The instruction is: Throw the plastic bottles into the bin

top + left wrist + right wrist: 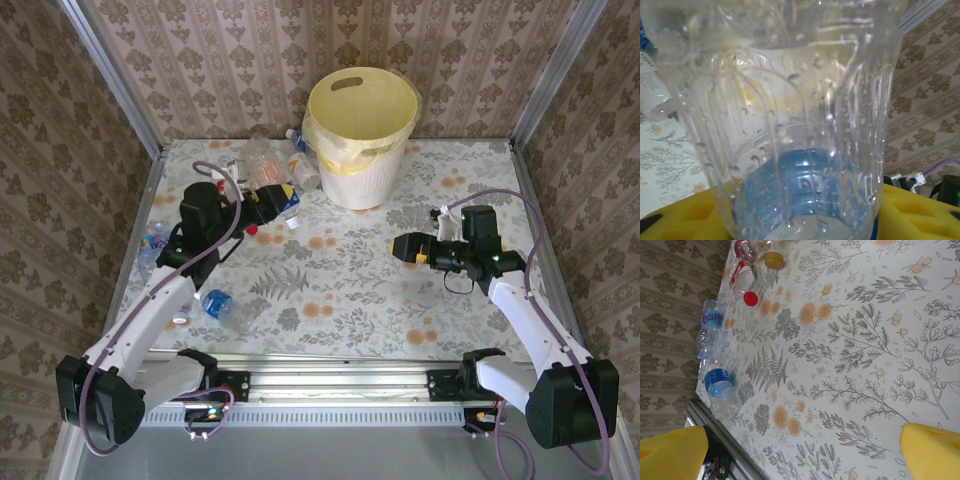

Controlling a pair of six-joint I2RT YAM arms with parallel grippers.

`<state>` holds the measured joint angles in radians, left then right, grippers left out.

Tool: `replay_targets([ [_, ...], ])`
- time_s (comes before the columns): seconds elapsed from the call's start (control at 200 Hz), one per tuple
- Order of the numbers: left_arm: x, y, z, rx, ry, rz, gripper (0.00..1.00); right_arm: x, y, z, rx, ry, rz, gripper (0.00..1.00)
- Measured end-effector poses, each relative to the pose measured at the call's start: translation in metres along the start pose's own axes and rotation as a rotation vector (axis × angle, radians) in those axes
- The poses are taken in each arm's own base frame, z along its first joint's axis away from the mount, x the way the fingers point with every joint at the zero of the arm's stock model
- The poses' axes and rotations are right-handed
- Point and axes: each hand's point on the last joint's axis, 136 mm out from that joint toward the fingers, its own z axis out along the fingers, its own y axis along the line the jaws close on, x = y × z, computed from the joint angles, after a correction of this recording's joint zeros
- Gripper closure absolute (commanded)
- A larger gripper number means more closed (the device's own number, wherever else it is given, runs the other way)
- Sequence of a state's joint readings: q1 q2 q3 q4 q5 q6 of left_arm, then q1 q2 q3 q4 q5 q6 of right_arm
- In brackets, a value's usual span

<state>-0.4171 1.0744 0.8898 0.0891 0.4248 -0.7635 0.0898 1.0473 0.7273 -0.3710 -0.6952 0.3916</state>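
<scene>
Nearest the arms, a blue-labelled bottle [218,304] lies on its side on the floral table [350,290]. Just beyond it, at the table's left edge, lie more clear bottles [152,245], their labels too small to read. In the right wrist view a red-capped bottle [741,277] lies beside an orange cap [774,260]. Whether that cap is loose or still on a bottle cannot be told, and another bottle there is cut off by the top edge.

The right gripper [400,245] hangs over the middle right of the table. Its yellow fingers [670,455] are spread wide with nothing between them.

Further in, the left gripper [275,200] is clamped on a clear bottle [800,125], which sits between the yellow pads [915,210]. The bottle's ribbed wall is beaded with droplets, and a blue label shows through it. It is so close to the wrist camera that its top is cut off.

Beyond the left gripper, a heap of crushed bottles [258,155] lies near the back wall. One more bottle [305,172] is just beside the bin [360,130]. The bin stands upright at the far middle, with a thin plastic liner bunched below its rim. Its pale inner wall shows, but its floor cannot be made out.
</scene>
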Motion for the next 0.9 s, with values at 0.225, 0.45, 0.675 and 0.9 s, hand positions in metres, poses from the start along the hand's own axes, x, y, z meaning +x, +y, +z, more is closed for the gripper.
replay_targets([
  [0.225,-0.005,0.0,0.012,0.024,-0.006,-0.003,0.78,0.0,0.0,0.0,0.0,0.0,0.0,0.0],
  [0.45,-0.06,-0.02,0.075,0.065,0.009,0.007,0.78,0.0,0.0,0.0,0.0,0.001,0.0,0.0],
  [0.675,-0.172,-0.085,0.187,0.214,-0.058,0.112,0.02,0.001,0.0,0.0,0.002,0.003,-0.001,0.0],
  [0.9,-0.133,-0.026,0.243,0.123,0.122,0.007,0.0,0.001,0.0,0.0,0.002,0.005,0.0,0.0],
])
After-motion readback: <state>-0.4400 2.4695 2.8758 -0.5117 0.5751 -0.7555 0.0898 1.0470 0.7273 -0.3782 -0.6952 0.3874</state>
